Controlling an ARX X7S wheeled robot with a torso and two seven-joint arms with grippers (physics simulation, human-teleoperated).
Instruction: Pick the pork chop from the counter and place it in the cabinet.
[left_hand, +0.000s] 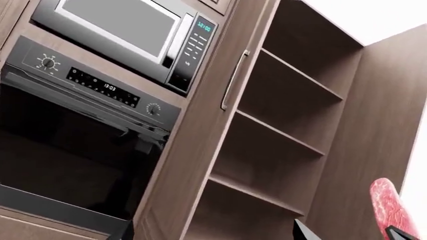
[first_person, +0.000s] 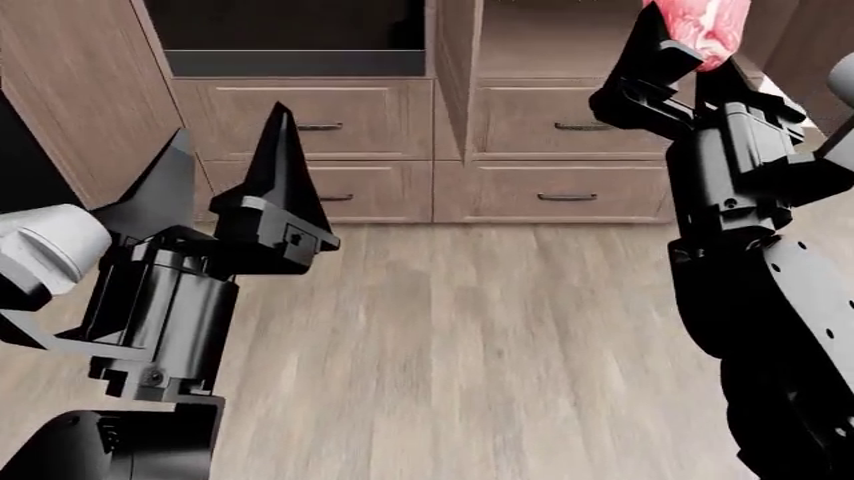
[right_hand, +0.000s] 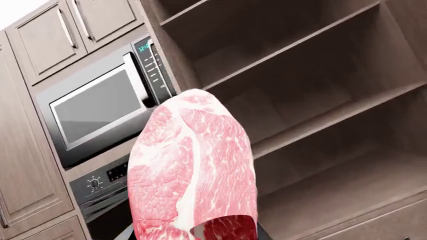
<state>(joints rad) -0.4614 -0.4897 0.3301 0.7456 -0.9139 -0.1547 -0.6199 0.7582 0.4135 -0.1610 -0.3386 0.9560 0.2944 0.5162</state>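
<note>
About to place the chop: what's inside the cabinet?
The cabinet shows only bare wooden shelves. The pork chop in the right gripper hides part of the lower shelf area.

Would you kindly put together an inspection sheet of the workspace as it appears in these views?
Surface: counter not in view; wood floor below the arms.
Job's things: pork chop held up by the right gripper, facing the open cabinet; shelves bare.
Clutter: nothing seen.
Grippers: left gripper open, empty; right shut on the chop.
Cables: nothing seen.
Surroundings: microwave above oven, drawers under the cabinet.
</note>
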